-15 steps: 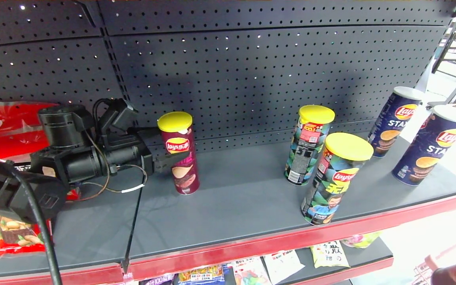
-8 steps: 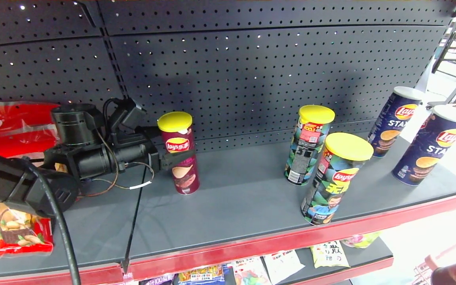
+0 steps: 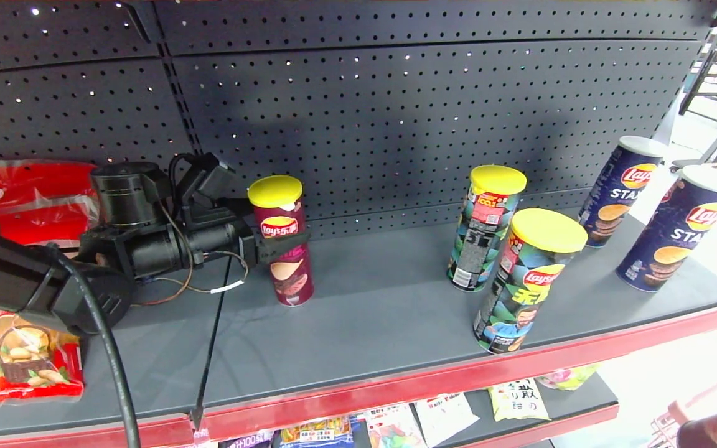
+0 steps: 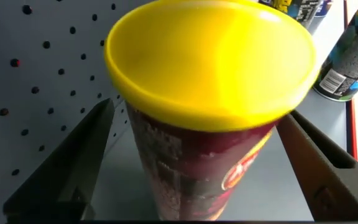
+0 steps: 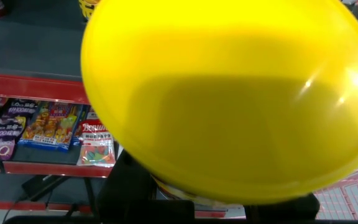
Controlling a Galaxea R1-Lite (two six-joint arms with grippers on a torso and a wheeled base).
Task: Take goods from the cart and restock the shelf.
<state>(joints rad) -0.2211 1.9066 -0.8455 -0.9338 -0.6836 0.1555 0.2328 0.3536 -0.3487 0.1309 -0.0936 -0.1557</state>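
Observation:
A maroon can (image 3: 284, 249) with a yellow lid (image 4: 210, 59) stands upright on the grey shelf (image 3: 358, 330), near the pegboard back wall. My left gripper (image 3: 281, 231) comes in from the left at mid height and is open, one finger on each side of the can (image 4: 197, 180) with small gaps showing. My right gripper (image 5: 219, 210) is low at the right, shut on another can whose yellow lid (image 5: 229, 93) sits close under the right wrist camera.
Two colourful yellow-lidded cans (image 3: 488, 227) (image 3: 529, 280) and two dark blue cans (image 3: 620, 190) (image 3: 679, 227) stand to the right. Red snack bags (image 3: 19, 361) lie at the shelf's left end. The red front edge (image 3: 458, 376) has a lower shelf of packets (image 5: 36, 127) beneath. A pink cart mesh (image 5: 353, 199) is nearby.
My left arm has slid to the right, bringing its fingers further along both sides of the maroon can. The can has stayed where it stood.

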